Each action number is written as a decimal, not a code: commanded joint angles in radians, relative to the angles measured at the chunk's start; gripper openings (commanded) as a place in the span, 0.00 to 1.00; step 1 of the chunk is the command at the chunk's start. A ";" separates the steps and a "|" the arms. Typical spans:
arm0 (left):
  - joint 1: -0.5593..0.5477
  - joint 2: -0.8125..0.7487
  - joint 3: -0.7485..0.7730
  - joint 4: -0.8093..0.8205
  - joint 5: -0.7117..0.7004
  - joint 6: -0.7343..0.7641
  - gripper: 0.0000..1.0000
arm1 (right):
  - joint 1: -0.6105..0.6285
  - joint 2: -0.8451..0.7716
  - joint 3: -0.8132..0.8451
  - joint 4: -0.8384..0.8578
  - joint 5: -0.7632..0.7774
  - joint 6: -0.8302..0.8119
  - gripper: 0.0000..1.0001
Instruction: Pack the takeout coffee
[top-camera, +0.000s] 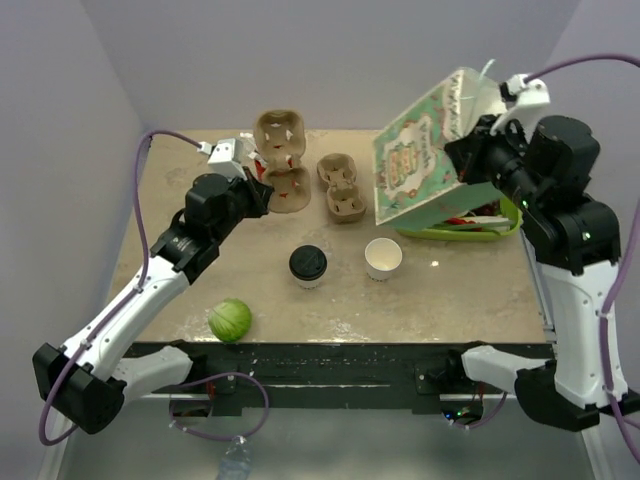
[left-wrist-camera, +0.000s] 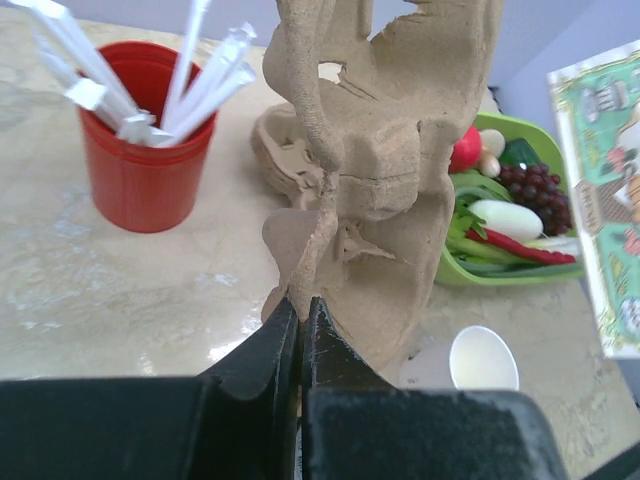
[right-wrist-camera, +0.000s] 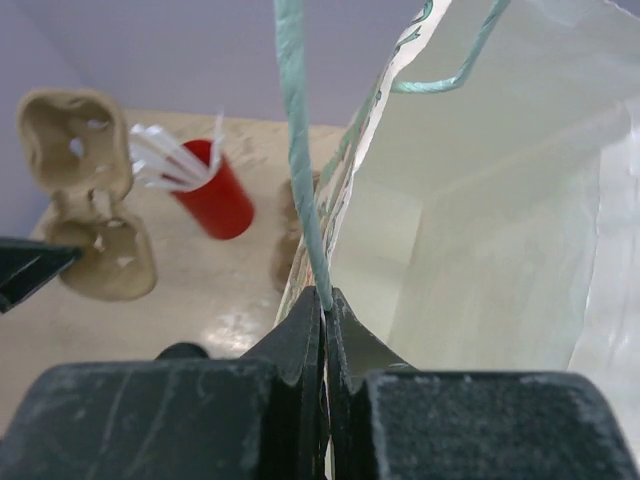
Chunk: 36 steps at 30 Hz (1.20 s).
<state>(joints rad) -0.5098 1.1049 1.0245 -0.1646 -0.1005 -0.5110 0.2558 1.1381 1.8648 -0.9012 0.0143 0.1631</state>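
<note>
On the tabletop (top-camera: 450, 295), the takeout coffee (top-camera: 308, 265) looked light, crushable, best gripped mid-wall; left end effector (left-wrist-camera: 302, 312) pinched a carrier (left-wrist-camera: 390, 170), right end effector (right-wrist-camera: 325, 300) a bag handle (right-wrist-camera: 298, 150).

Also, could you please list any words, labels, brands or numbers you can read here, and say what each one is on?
No text here is legible.
On the paper bag: the printed panel in the middle of its patterned face seems to carry reddish lettering, too blurred to read.
On the takeout coffee, the lidless white cup, the red cup and the cardboard carrier: no print visible.
</note>
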 joint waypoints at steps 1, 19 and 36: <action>0.005 -0.092 0.011 -0.032 -0.194 0.019 0.00 | 0.058 0.077 0.005 0.129 -0.275 -0.004 0.00; 0.007 -0.228 -0.029 -0.069 -0.323 -0.004 0.00 | 0.312 0.144 -0.119 0.166 0.015 0.150 0.00; 0.005 -0.211 -0.030 -0.062 -0.300 -0.001 0.00 | 0.312 0.117 -0.174 0.232 -0.048 0.208 0.00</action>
<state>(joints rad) -0.5098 0.9005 0.9943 -0.2707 -0.3969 -0.5121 0.5663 1.2778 1.6600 -0.7372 -0.0067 0.3435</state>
